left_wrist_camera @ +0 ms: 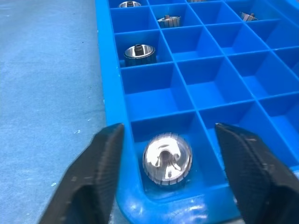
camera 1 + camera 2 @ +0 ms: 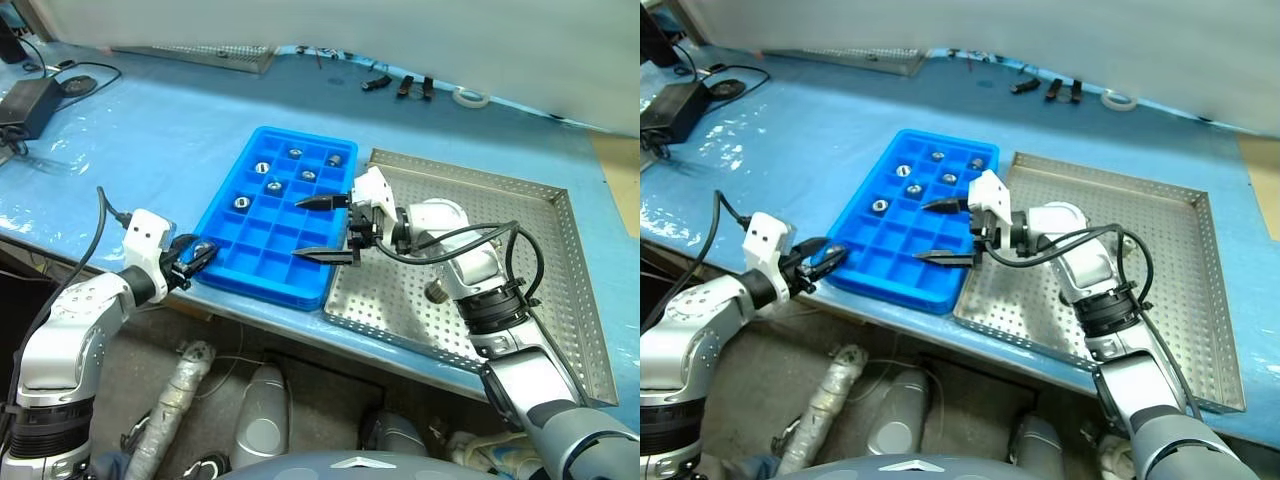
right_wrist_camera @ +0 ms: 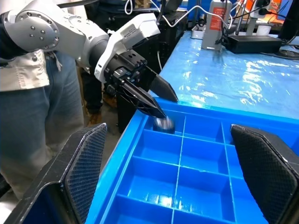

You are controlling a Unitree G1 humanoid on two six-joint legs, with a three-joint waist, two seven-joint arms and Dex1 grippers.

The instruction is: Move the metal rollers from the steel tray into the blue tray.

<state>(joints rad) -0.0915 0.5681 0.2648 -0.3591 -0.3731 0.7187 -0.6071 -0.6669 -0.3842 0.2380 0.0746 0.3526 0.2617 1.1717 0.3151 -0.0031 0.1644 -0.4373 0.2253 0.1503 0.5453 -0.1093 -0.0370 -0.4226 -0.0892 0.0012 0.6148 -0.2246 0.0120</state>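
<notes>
The left end effector stands released around 1 metal roller lying in the blue tray's near corner compartment. The right end effector hovers wide open over the tray.

In the left wrist view the blue tray is cut off by the picture's edges, and the far rollers are seen only in part. A part of the steel tray is hidden under the right arm, and a small object lying there looks like a metal roller. The small dark items at the far side of the tabletop are too small to be told.
</notes>
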